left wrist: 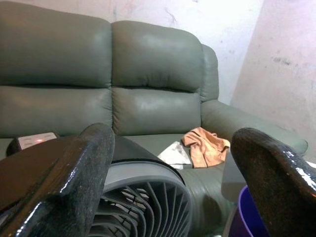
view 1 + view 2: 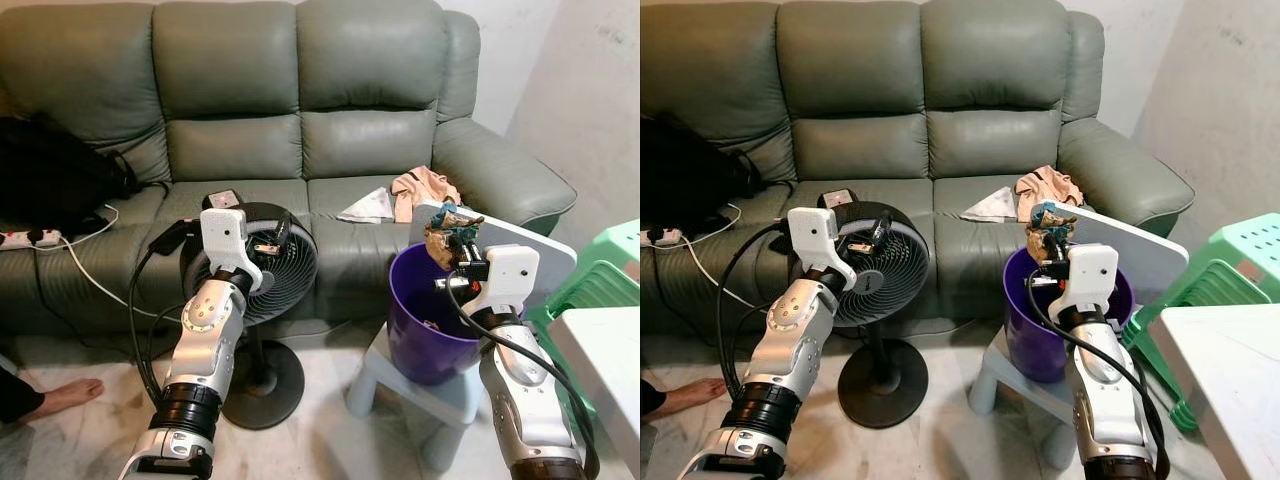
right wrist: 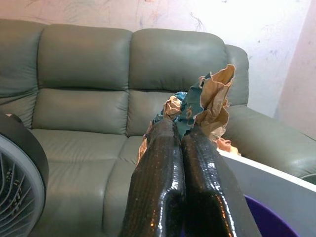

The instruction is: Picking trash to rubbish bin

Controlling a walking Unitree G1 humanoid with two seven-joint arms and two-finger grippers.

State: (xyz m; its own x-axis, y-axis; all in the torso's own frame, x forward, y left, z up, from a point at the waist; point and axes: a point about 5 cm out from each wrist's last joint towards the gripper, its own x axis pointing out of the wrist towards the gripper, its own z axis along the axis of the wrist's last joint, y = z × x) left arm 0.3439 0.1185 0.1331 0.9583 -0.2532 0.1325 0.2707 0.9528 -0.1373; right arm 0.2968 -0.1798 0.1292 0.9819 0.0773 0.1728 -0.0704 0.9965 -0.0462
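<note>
My right gripper is shut on a crumpled brown and teal wrapper, held just above the far rim of the purple bin. In the right wrist view the wrapper sticks out past the closed fingertips. The bin stands on a small pale stool in front of the sofa, with something small lying inside it. My left gripper is raised in front of the black fan, open and empty, as its fingers in the left wrist view show.
A grey-green sofa fills the back, with an orange cloth and a white paper on its seat and a black bag at left. A white board leans behind the bin. Green stools stand right. A person's foot rests on the floor at left.
</note>
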